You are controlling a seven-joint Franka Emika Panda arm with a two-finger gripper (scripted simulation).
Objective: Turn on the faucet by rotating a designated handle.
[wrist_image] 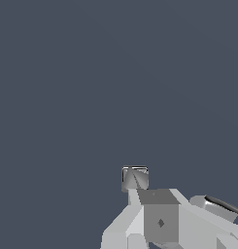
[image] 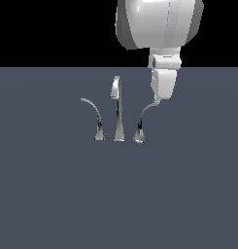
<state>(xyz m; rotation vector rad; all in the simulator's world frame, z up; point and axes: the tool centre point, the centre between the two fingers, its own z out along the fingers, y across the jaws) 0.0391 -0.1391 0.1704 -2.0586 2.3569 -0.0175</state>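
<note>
Three chrome pieces make up the faucet [image: 118, 113], standing in a short row on the flat grey tabletop [image: 52, 194] near the middle of the exterior view. The tall tapered spout [image: 117, 109] is in the centre, upright, with its hooked top bending toward the exterior view's left. On the exterior view's right of it stands the handle [image: 142, 121], a slim lever whose flared base rests on the tabletop; its long axis rises almost straight up from the base and then arcs over toward the exterior view's right, so its tip points up and to that side. The twin lever [image: 93, 116] on the other side sweeps the opposite way, toward the exterior view's left. The arm's white fingers [image: 162, 86] hang down from above and meet the tip of the handle, touching or overlapping it in that view. How wide the fingers stand cannot be told from either picture. In the wrist view a small chrome piece [wrist_image: 135, 178] sits just at the end of a pale finger [wrist_image: 159, 219], over bare grey tabletop.
</note>
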